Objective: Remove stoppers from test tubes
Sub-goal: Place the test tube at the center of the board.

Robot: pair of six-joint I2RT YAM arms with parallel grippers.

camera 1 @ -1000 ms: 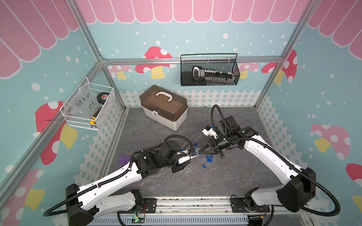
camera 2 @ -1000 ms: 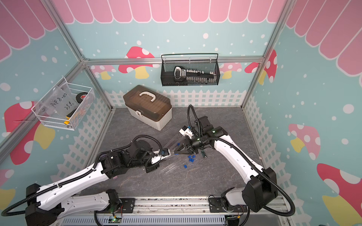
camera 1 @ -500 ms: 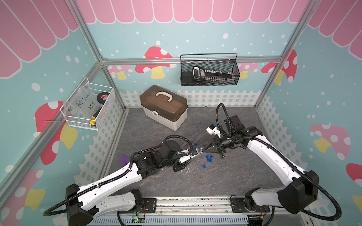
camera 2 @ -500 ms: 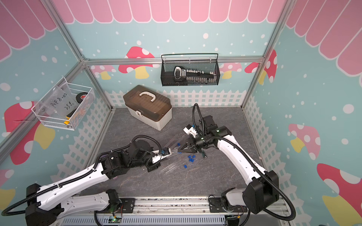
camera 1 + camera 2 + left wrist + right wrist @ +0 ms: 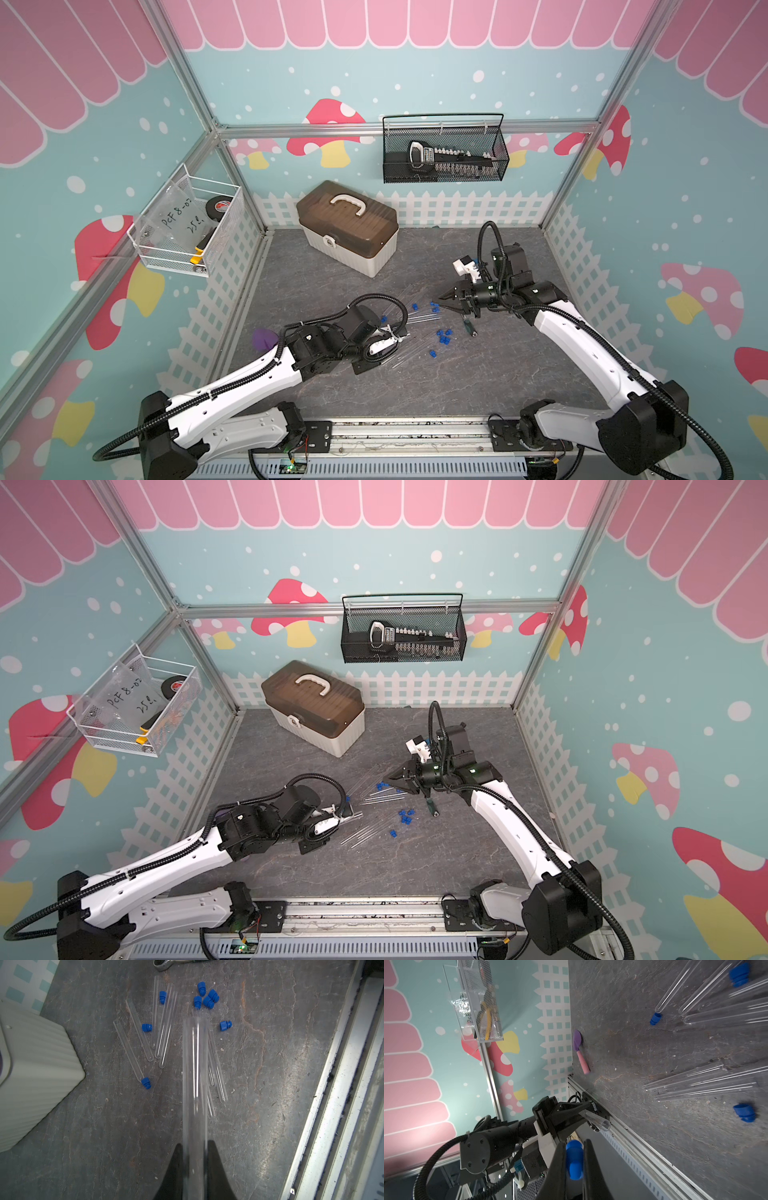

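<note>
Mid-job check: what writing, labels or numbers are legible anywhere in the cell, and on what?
"PcF 8-02": handwritten on the clear plastic bag in the white wire basket.
"25" plus an unclear mark: same bag, below.
Tape roll, red label: too small to read.
Tool in the black mesh basket, label: too blurred.

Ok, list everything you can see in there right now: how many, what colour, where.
tubes: about nine, clear, mid-floor, one lifted
stoppers: nine, blue, eight loose among the tubes, one lifted
toolbox: one, brown lid, cream body, back of floor
wrench: one, metal, floor near right arm
scoop: one, purple with pink handle, floor's left edge
black basket: one, back wall, holds socket set
white basket: one, left wall, holds tape roll
left fingers: two, black, shut on held tube
right fingers: two, black, shut on held stopper
</note>
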